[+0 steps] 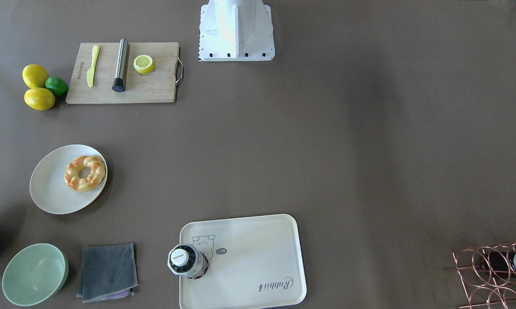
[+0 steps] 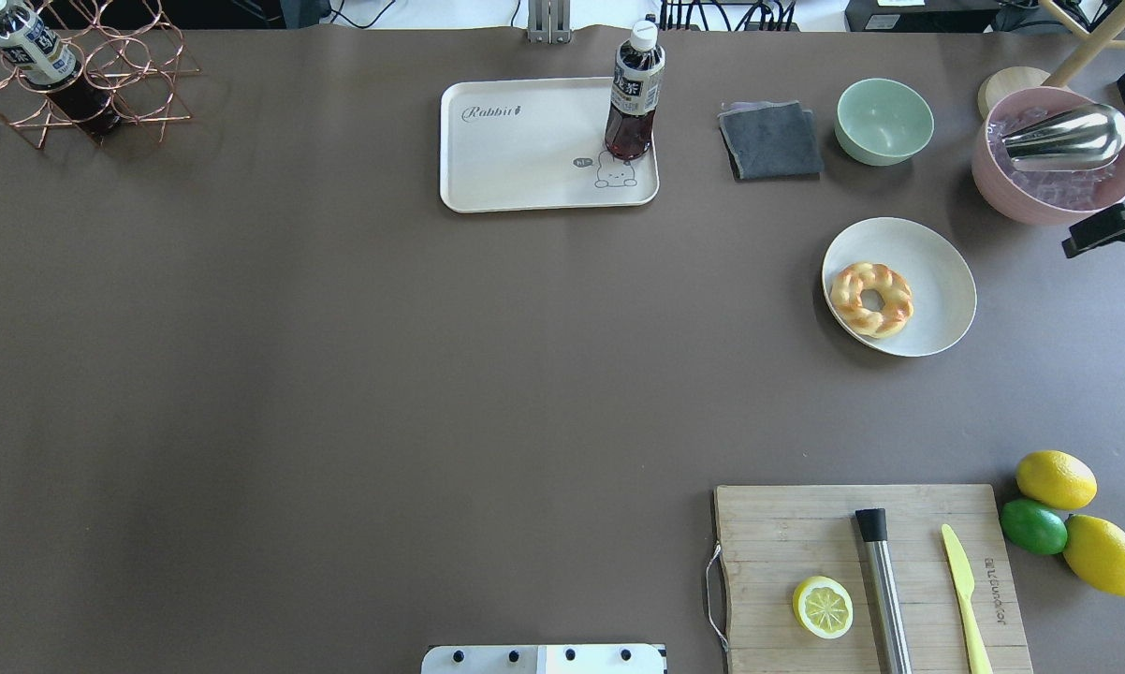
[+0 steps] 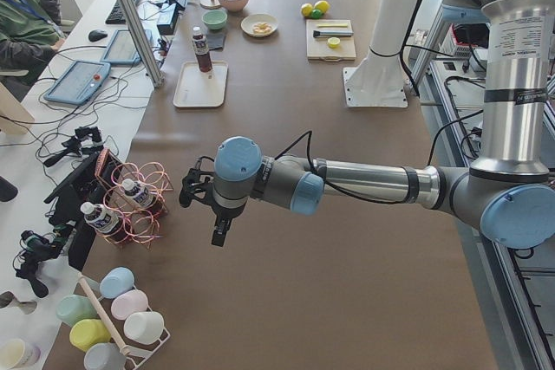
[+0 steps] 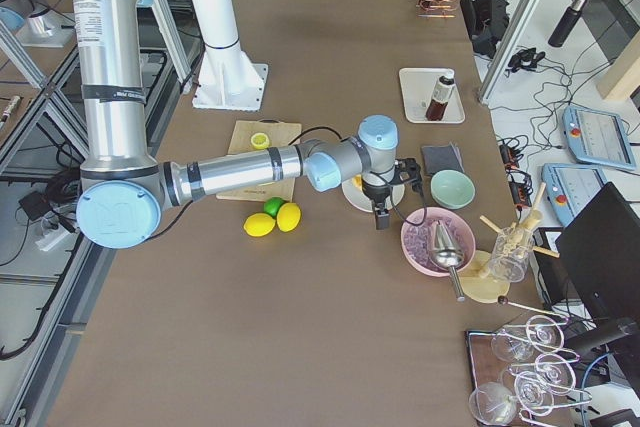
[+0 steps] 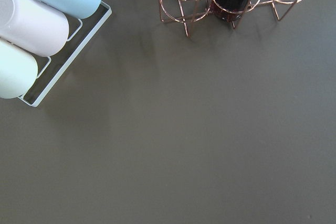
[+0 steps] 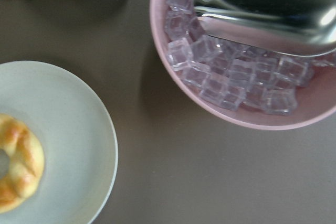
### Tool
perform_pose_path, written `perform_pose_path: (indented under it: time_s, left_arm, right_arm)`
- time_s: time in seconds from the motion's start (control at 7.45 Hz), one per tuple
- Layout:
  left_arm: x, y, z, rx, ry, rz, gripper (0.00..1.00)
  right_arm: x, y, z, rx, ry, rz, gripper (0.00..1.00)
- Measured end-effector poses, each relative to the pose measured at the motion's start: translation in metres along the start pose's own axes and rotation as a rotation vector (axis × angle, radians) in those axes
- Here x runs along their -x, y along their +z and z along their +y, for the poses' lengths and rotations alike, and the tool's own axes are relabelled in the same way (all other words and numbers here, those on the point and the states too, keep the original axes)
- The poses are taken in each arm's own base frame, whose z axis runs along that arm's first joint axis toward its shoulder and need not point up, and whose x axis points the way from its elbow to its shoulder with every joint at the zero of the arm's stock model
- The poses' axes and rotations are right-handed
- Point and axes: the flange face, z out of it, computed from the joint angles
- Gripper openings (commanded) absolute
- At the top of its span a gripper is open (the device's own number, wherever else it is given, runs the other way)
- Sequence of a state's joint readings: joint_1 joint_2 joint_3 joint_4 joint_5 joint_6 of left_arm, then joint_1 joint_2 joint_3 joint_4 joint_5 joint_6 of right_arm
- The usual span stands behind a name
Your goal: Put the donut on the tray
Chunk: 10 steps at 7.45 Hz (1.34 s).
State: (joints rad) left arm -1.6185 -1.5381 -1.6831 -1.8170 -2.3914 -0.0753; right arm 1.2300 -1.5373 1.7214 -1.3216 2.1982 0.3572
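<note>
The donut (image 2: 870, 299), a braided golden ring, lies on a round off-white plate (image 2: 937, 281) at the table's right. It also shows in the front view (image 1: 85, 173) and at the left edge of the right wrist view (image 6: 18, 163). The cream tray (image 2: 525, 150) with "Rabbit" script sits at the far middle and carries an upright dark bottle (image 2: 633, 94). My right gripper (image 4: 381, 215) hangs above the table between the plate and a pink bowl; I cannot tell if it is open. My left gripper (image 3: 219, 233) is far off by the wine rack, open.
A pink bowl (image 2: 993, 178) of ice cubes with a metal scoop stands right of the plate. A green bowl lies behind the plate, and a grey cloth between bowl (image 2: 884, 120) and tray. A cutting board (image 2: 778, 534), lemons and a copper wine rack (image 2: 85, 84) stand elsewhere.
</note>
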Motion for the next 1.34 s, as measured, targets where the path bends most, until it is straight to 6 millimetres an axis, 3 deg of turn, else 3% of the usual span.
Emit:
perform_pose_path:
  time_s: [0.27,0.4,0.54,0.67,0.81,0.94,1.07,1.34]
  left_arm:
    - [-0.011,-0.006,-0.015,-0.034,-0.013,0.009,0.99]
    - [-0.014,-0.008,-0.018,-0.041,-0.011,0.016,0.99]
    - [-0.017,-0.010,-0.020,-0.046,-0.006,0.021,0.99]
    - [-0.018,-0.011,-0.021,-0.049,-0.003,0.023,0.99]
    - [-0.019,-0.011,-0.021,-0.050,-0.002,0.024,0.99]
    - [-0.019,-0.012,-0.021,-0.051,-0.001,0.024,0.99]
    - [-0.020,-0.012,-0.021,-0.055,0.003,0.025,0.99]
    - [-0.020,-0.012,-0.020,-0.059,0.008,0.025,0.99]
  right_arm:
    - [0.085,0.036,-0.011,0.015,0.075,-0.029,0.95]
    - [0.107,0.048,-0.011,0.025,0.087,-0.035,0.93]
    - [0.113,0.058,-0.009,0.023,0.098,-0.044,0.92]
    - [0.105,0.077,-0.007,0.009,0.123,-0.062,0.88]
    - [0.088,0.102,-0.003,-0.015,0.130,-0.087,0.77]
    - [0.073,0.119,0.003,-0.038,0.130,-0.113,0.51]
    - [0.068,0.125,0.006,-0.050,0.156,-0.135,0.28]
    - [0.079,0.113,0.006,-0.065,0.272,-0.181,0.29]
